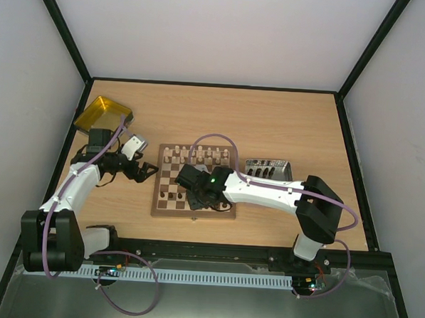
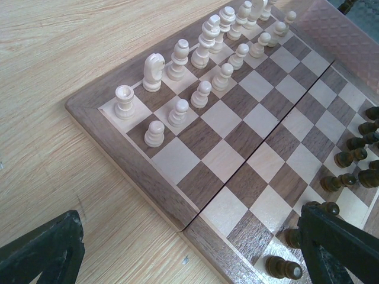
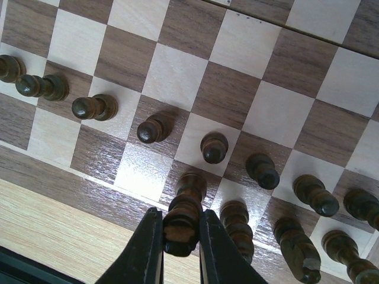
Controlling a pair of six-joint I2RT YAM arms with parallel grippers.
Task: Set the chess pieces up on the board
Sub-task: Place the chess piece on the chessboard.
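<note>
1. Dark brown piece [image 3: 182,216] is pinched between the nearly closed fingers of the right gripper [image 3: 180,236], on a back-row square by the near border of the board [image 3: 177,77]
2. Left gripper [image 1: 144,171] hangs wide open and empty, just left of the board
3. Cream pieces [image 2: 201,59] fill two rows along the far side

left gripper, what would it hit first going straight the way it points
Most likely the edge of the board, just ahead of the open left gripper. Past it come bare squares, then the pale pieces. Its height is hard to judge.
</note>
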